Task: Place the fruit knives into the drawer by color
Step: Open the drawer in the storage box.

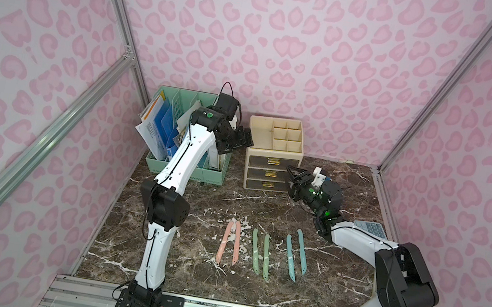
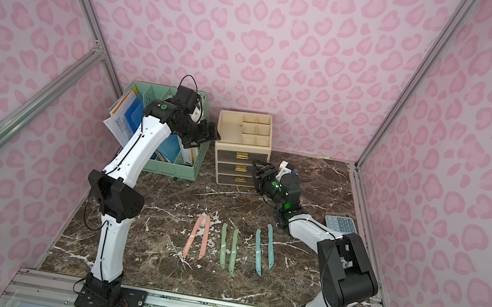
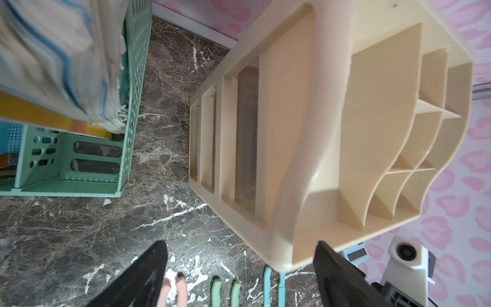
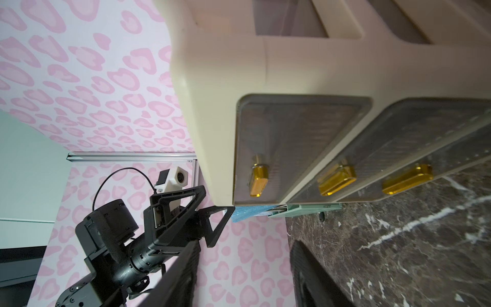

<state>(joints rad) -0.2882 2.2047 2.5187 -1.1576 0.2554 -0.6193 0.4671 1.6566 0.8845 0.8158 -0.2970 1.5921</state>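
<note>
Fruit knives: all six lie flat on the bench (image 1: 196, 193), none in a drawer yet. I read them from my left as a pink pair (image 1: 230, 242), a green pair (image 1: 261, 252) and a teal pair (image 1: 296, 255).
Knife axis: each runs roughly from my near edge toward the back wall, the pairs slightly fanned.
Drawer unit (image 1: 259, 136): cream, standing at the back of the bench, well apart from the knives. All three drawer fronts look shut in the right wrist view.
Left pincer (image 3: 240, 247): wide and empty, up beside the unit's top left corner. I cannot tell whether it touches.
Right pincer (image 1: 293, 178): jaws apart with a narrower gap than the left, nothing between them. It sits just off the unit's right front corner, aimed across the drawer fronts.
Deciding relation: the gold handles, top (image 4: 259, 180), middle (image 4: 336, 179) and bottom (image 4: 406, 180), lie just to the left of my right pincer. Each handle's long axis runs across its drawer front. The right arm is clearly the nearer one. The knives lie back toward me from both pincers.
Step, my read: a drawer has to come open before any knife is picked.
Next move: I would set the right fingers above and below one handle, across its short side.
Risk: the unit looks light and may slide when pulled, so bracing with the left would help.
</note>
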